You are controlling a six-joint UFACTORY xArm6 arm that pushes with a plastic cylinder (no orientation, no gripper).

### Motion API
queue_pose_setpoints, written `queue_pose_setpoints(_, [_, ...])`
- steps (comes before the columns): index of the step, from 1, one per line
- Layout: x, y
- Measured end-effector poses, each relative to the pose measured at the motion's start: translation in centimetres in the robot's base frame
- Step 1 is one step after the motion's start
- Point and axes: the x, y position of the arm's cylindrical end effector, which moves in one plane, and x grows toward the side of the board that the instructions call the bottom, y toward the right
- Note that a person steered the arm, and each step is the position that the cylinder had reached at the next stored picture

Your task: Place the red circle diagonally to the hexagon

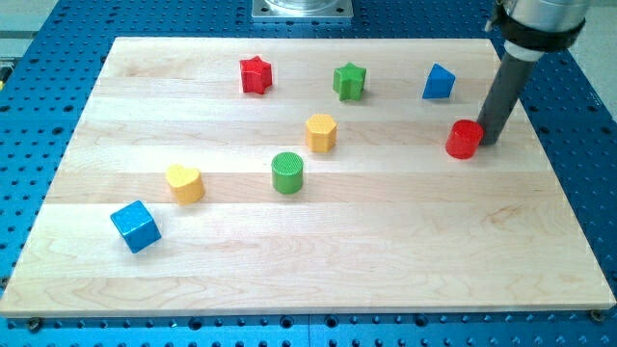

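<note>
The red circle [464, 139] is a short red cylinder at the view's right on the wooden board. My tip [489, 141] stands right beside it, on its right side, touching or nearly touching it. The rod rises from there to the view's top right. The hexagon [321, 132] is yellow-orange and sits near the board's middle, well to the left of the red circle.
A red star [255, 74], a green star [350, 81] and a blue triangular block [438, 83] line the top. A green cylinder [287, 173], a yellow heart [184, 183] and a blue cube [135, 226] trail to the bottom left. The board's right edge [554, 183] is near my tip.
</note>
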Motion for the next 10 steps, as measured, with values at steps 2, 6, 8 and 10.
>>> queue_pose_setpoints(2, [-1.6, -2.8])
queue_pose_setpoints(6, [6.4, -7.1])
queue_pose_setpoints(8, [-2.9, -4.4])
queue_pose_setpoints(10, [3.0, -0.5])
